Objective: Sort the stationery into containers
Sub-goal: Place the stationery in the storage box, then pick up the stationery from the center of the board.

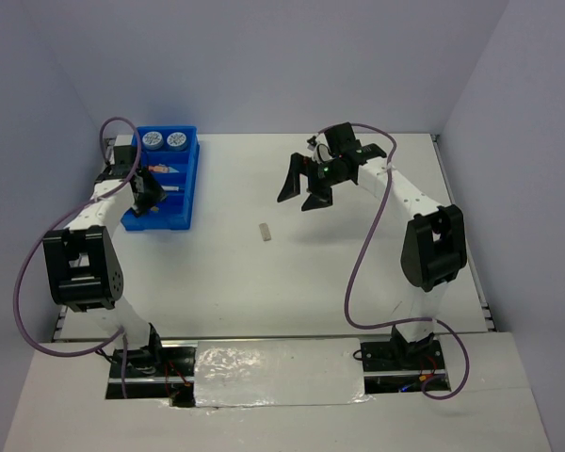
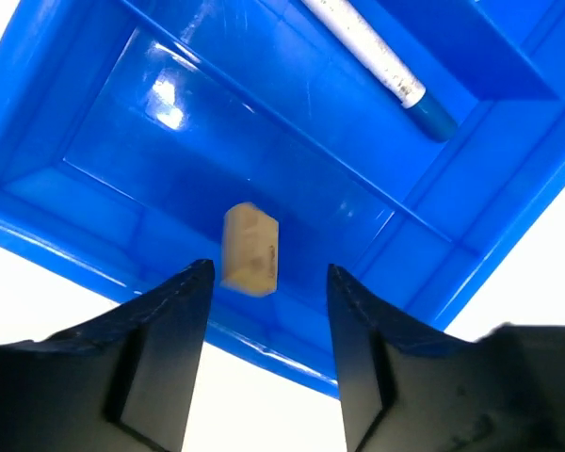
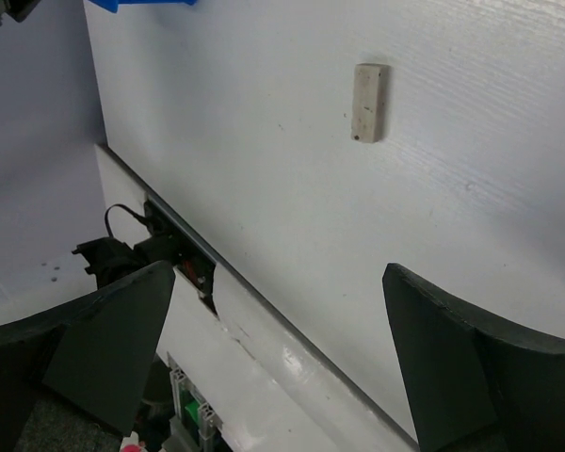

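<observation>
The blue tray stands at the table's far left. My left gripper hangs over its near end, open. Just beyond its fingertips a beige eraser shows blurred inside the nearest compartment of the tray, free of both fingers. A white pen with a blue cap lies in the compartment behind it. Two tape rolls fill the far compartment. A second pale eraser lies on the table, also seen from the right wrist as an eraser. My right gripper hovers open to its far right, holding nothing.
Small orange and light sticks lie in a middle compartment of the tray. Grey walls close in the table on the left, back and right. The right wrist view shows the table's near edge with an arm base below it.
</observation>
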